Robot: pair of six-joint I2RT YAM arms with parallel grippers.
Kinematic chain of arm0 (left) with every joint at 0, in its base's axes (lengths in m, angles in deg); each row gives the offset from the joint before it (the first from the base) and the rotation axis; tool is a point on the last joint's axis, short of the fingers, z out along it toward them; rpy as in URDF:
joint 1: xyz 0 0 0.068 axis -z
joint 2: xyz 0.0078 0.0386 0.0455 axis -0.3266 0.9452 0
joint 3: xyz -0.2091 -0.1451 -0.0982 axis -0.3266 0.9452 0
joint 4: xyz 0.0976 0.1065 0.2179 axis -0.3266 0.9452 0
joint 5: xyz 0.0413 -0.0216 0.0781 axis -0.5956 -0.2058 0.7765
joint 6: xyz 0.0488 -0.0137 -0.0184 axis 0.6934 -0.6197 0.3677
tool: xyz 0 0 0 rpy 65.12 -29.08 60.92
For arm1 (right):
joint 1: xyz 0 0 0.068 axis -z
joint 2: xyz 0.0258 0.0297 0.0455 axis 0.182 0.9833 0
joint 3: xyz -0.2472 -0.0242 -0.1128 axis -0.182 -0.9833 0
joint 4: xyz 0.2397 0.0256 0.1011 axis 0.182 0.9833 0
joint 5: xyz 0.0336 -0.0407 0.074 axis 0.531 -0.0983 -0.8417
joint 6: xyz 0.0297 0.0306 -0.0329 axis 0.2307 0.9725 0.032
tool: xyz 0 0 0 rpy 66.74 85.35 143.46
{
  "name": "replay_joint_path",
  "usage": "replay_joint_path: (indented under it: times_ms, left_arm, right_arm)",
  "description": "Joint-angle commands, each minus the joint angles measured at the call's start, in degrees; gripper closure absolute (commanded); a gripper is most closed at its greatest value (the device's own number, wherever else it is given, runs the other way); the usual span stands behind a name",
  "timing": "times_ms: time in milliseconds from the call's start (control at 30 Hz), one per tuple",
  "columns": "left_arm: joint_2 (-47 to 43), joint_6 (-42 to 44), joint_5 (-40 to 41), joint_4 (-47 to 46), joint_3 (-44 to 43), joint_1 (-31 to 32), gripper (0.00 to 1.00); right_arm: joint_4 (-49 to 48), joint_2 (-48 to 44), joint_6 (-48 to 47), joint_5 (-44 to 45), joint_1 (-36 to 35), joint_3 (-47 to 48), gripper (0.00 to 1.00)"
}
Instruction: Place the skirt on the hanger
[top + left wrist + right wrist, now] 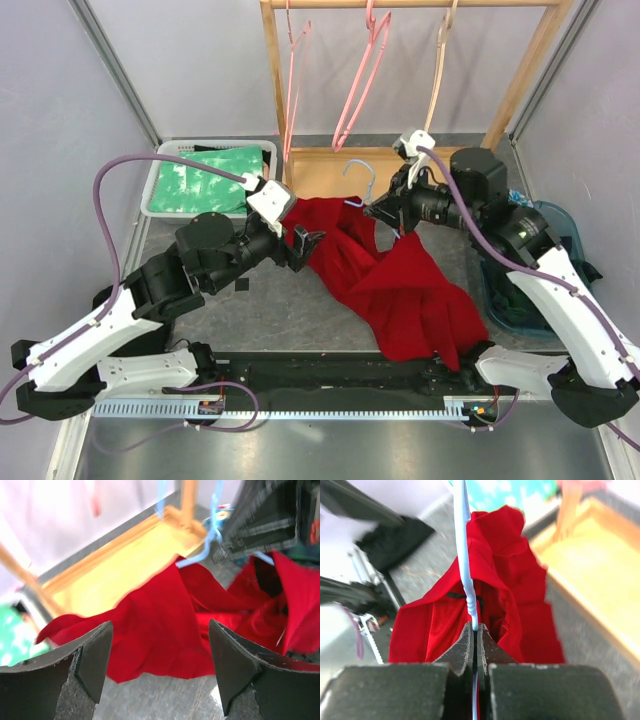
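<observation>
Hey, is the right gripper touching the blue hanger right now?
Touching. The right wrist view shows the right gripper pinched shut on the hanger, its wire running up from between the jaws.

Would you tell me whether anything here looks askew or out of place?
The red skirt hangs crumpled in the air, bunched on the blue hanger pinched in the shut right gripper; nothing looks spilled or damaged.

At the far side we see a wooden rack [275,90] with two pink hangers [360,90] and a beige one [437,80] on its rail. Far left sits a white basket [158,188] holding green cloth [210,180] (patterned with white). A teal bin [565,225] stands at the right of the grey table [270,310].
</observation>
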Motion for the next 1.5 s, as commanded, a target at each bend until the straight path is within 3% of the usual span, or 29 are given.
replay_joint_path:
  times_ms: [0, 200, 300, 433, 533, 767, 967, 1100, 1367, 1400, 1433, 1467]
  left_arm:
    - [-0.8, 7.0, -7.0, -4.6, -2.7, 0.2, 0.17]
    - [-1.1, 10.3, -8.0, -8.0, -3.0, 0.3, 0.17]
    - [-1.9, 9.9, -0.5, -7.8, -0.1, 0.2, 0.17]
    - [-5.4, 3.9, 18.8, -7.9, 7.7, 0.2, 0.17]
    - [-9.5, -0.1, 25.9, -8.0, 13.9, 0.2, 0.17]
    - [-18.9, -4.6, 20.7, -8.4, 24.5, 0.2, 0.10]
    - [-21.3, -3.5, 18.3, -13.4, 25.5, 0.1, 0.08]
    - [-20.9, -1.8, 12.2, -16.6, 26.1, 0.2, 0.11]
    - [-14.6, -3.2, 11.3, -16.9, 25.9, 0.1, 0.52]
    - [-13.9, -2.9, 11.4, -17.2, 25.9, 0.1, 0.60]
    - [-13.7, -3.1, 12.2, -17.2, 25.5, 0.1, 0.82]
    - [-13.2, -3.2, 13.5, -17.1, 25.1, 0.1, 0.91]
  right_arm:
    - [-4.1, 0.1, -1.3, -6.7, 0.0, 9.1, 1.00]
    - [-4.2, -0.6, -1.5, -9.7, 0.0, 7.1, 1.00]
    - [-4.5, -2.7, -1.3, -9.3, 0.0, 5.7, 1.00]
    - [-3.8, -5.2, -1.1, -8.5, 0.0, 5.4, 1.00]
    - [-2.8, -6.7, -1.3, -8.9, 0.0, 5.3, 1.00]
    - [0.1, -10.2, -2.5, -9.3, 0.0, 3.2, 1.00]
    - [1.3, -11.8, -2.7, -10.4, 0.0, 1.2, 1.00]
    - [1.1, -12.4, -2.4, -10.8, 0.0, -0.4, 1.00]
    - [0.8, -13.4, -2.0, -11.4, 0.0, -1.4, 1.00]
    - [0.8, -13.5, -2.1, -11.5, 0.0, -1.5, 1.00]
    - [1.0, -13.7, -2.1, -11.5, 0.1, -1.7, 1.00]
    - [1.1, -13.8, -2.2, -11.4, 0.0, -1.8, 1.00]
